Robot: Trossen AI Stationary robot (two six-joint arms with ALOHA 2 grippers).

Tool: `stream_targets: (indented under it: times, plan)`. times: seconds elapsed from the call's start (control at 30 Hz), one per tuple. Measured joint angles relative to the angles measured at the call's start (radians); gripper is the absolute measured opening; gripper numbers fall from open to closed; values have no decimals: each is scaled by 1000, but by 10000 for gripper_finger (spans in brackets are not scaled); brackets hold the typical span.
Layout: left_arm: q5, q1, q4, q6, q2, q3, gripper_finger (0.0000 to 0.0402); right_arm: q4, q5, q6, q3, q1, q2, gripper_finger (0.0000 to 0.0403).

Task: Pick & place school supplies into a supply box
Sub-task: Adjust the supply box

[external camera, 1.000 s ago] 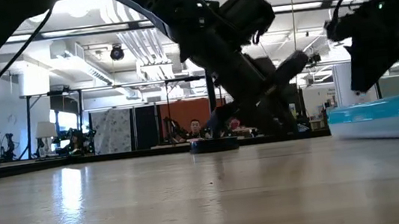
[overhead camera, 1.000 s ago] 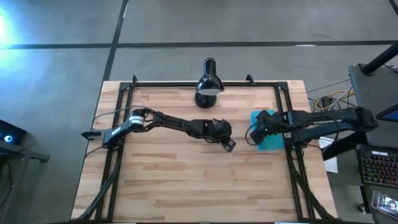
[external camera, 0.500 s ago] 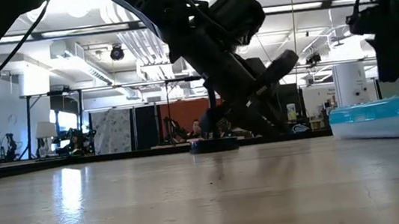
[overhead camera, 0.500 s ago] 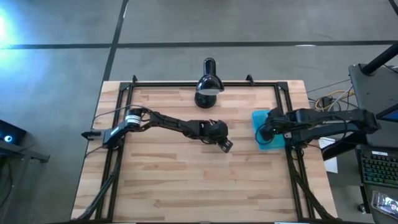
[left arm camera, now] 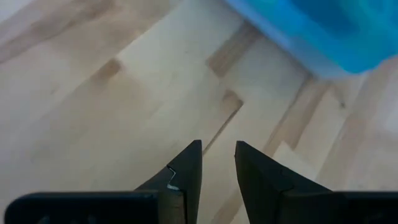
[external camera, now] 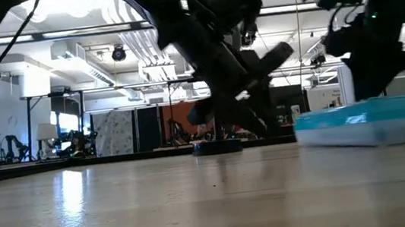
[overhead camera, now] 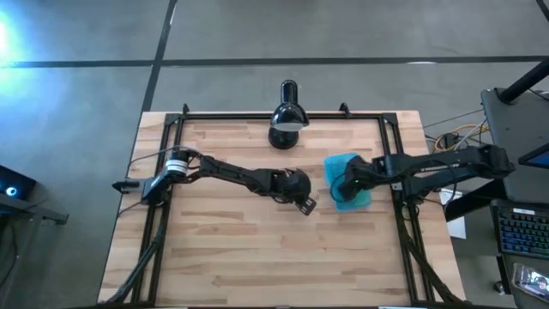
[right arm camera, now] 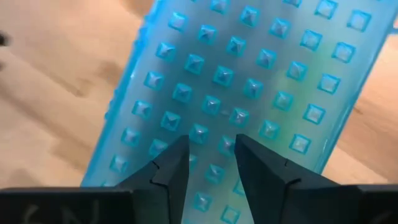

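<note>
Teal box: lid shut, studded top, sat flat on wood table (overhead camera: 257, 257), right of centre, about 3 o'clock from table middle (overhead camera: 353, 182); low view showed clear tray under teal lid (external camera: 372, 121).
Table: light wood planks, black rail frame round edges.
Right gripper: over the box's middle; right wrist view had both dark fingers (right arm camera: 171, 171) just above the studded lid, narrow gap between them, nothing clamped; touching lid or not, could not tell.
Left gripper: at table centre (overhead camera: 307, 205), just beside box at its 8 o'clock; fingers (left arm camera: 189, 171) nearly closed, small gap, empty, above bare wood; box corner visible beyond them (left arm camera: 323, 31).
Left arm: reached in from 9 o'clock edge of table.
Right arm: reached in from 3 o'clock edge.
Lamp: black, at 12 o'clock edge of table (overhead camera: 286, 116), well apart from both grippers.
Supplies: none visible on table; box contents hidden by lid.
</note>
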Motion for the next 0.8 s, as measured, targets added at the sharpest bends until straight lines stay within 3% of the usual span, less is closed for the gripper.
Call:
stream_targets:
  times: [0.1,0.27,0.37,0.5,0.63,0.8]
  plan:
    - [-51,-19,-4,-44,-54,-64,80,90,-34,-49,29,0,-2,127]
    - [-186,-47,51,-164,-183,-271,80,228,-114,-167,72,3,-45,129]
    - [-200,-48,163,-229,-266,-419,80,189,-50,-160,88,6,-69,130]
    - [-200,-43,371,-269,-344,-571,80,-24,46,-57,96,3,-71,130]
    - [-189,-34,478,-271,-358,-615,80,-94,41,-34,94,9,-61,130]
    - [-176,-21,510,-189,-325,-549,80,49,23,-24,94,18,-53,130]
